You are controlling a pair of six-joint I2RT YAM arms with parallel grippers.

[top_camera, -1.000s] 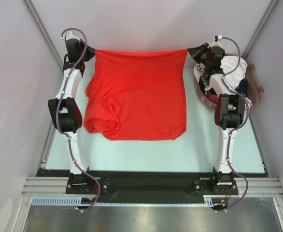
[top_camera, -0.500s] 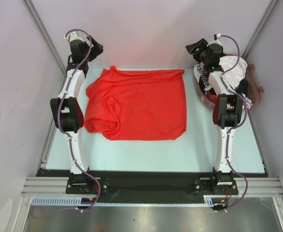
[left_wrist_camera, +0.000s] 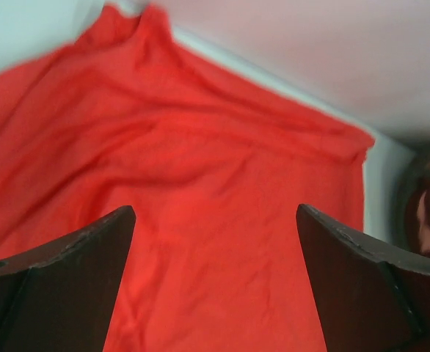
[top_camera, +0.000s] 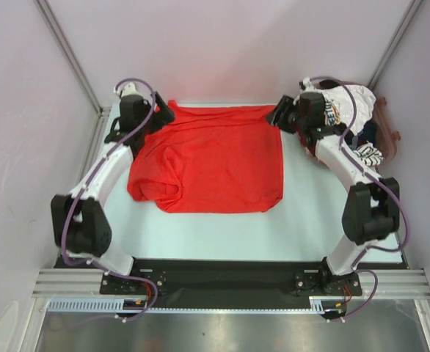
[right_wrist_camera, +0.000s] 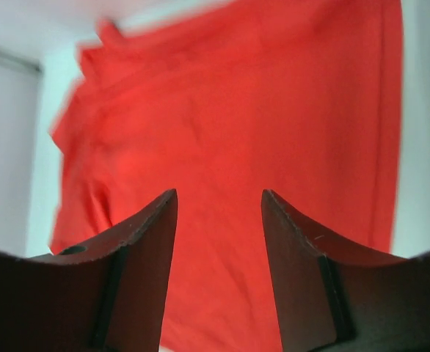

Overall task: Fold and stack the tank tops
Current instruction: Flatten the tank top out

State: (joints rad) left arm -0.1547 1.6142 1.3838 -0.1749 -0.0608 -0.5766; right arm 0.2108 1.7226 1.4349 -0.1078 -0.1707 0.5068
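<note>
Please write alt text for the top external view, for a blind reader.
A large red cloth tank top lies spread on the pale table, rumpled at its near left corner. The left gripper and right gripper are open at its two far corners, holding nothing; other garments are heaped far right.

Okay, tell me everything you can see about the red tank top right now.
The red tank top is plain, bright, thin soft cloth. It lies spread in a rough rectangle on the pale table. Its right and near edges run fairly straight. It is wrinkled, with a bunched fold at its near left corner and a small peak at the far left. The left gripper and right gripper are open over its far corners, gripping nothing.
</note>
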